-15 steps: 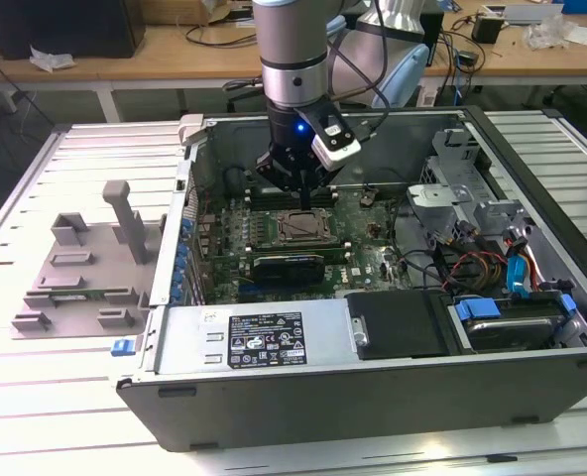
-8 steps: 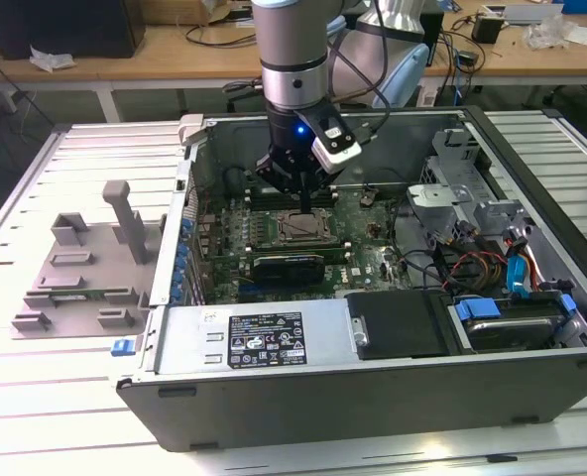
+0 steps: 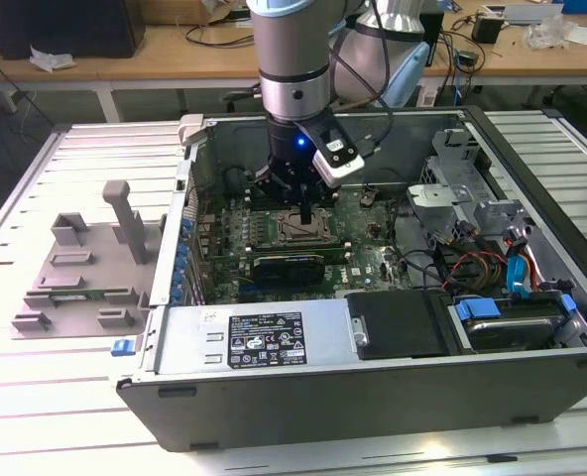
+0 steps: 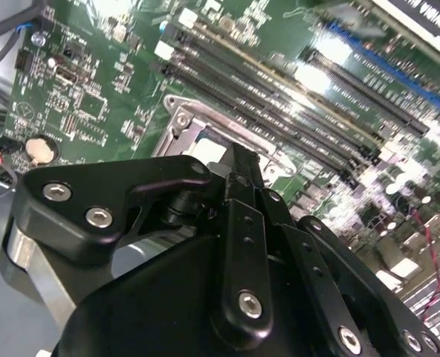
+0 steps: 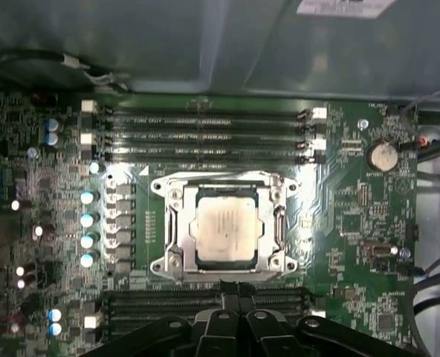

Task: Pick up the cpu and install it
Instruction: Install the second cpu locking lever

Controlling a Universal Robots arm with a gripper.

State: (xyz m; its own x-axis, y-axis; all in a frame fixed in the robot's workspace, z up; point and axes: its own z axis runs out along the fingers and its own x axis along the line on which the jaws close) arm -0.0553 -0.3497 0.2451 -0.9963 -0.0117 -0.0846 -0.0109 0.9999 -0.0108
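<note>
The cpu (image 5: 226, 229), a square chip with a pale silver top, lies flat inside the metal-framed socket (image 5: 224, 227) on the green motherboard (image 5: 354, 216). In the first wrist view my gripper (image 5: 235, 288) stands just beside the socket's edge, apart from the chip, its fingers closed together with nothing between them. The exterior view shows the gripper (image 3: 306, 214) reaching down into the open computer case (image 3: 373, 392), right above the socket (image 3: 303, 230). In the second wrist view the black fingers (image 4: 242, 216) hide most of the socket (image 4: 186, 123).
Memory slots (image 5: 205, 134) run along two opposite sides of the socket, with capacitors (image 5: 88, 223) on another. On the table, at the exterior view's left, stands a grey plastic tray (image 3: 85, 263) with upright blocks. A power supply (image 3: 264, 339), drive bay (image 3: 512, 322) and cables (image 3: 472, 266) crowd the case.
</note>
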